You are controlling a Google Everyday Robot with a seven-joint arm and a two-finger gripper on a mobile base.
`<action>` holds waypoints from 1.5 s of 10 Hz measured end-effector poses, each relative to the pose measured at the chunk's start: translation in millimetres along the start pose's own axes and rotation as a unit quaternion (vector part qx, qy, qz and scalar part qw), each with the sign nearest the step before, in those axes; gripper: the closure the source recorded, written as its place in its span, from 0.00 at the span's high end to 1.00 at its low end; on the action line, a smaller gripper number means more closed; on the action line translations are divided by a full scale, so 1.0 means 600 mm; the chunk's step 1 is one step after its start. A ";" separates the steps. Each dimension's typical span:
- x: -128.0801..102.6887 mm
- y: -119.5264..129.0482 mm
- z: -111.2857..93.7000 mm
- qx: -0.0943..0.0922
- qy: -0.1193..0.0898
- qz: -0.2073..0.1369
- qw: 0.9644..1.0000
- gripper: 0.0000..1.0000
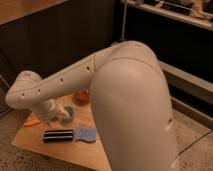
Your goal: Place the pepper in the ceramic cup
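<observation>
The orange pepper [32, 122] lies on the wooden table [60, 150] near its left edge, partly hidden behind my arm. The small blue-grey ceramic cup [69, 115] stands right of it, partly covered by the gripper. My gripper [61, 113] hangs at the end of the white arm, just left of the cup and above the table, to the right of the pepper. It holds nothing that I can see.
A reddish-brown bowl [81, 96] stands behind the cup. A flat blue bumpy pad [86, 134] and a black ridged bar [57, 135] lie near the table's front edge. My bulky white arm [130, 105] fills the middle and right. Dark cabinets stand behind.
</observation>
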 end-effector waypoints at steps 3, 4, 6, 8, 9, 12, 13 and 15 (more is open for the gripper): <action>-0.067 0.072 0.001 -0.031 -0.012 -0.070 0.997 0.65; -0.090 0.087 0.001 -0.038 -0.019 -0.090 0.995 0.65; -0.137 0.133 0.002 -0.058 -0.031 -0.157 0.985 0.65; -0.162 0.170 0.016 -0.074 -0.030 -0.214 0.974 0.65; -0.172 0.180 0.027 -0.079 -0.025 -0.233 0.969 0.65; -0.223 0.165 0.060 -0.073 -0.015 -0.253 0.965 0.65; -0.241 0.161 0.067 -0.071 -0.015 -0.262 0.962 0.65; -0.267 0.169 0.077 -0.073 -0.015 -0.303 0.950 0.65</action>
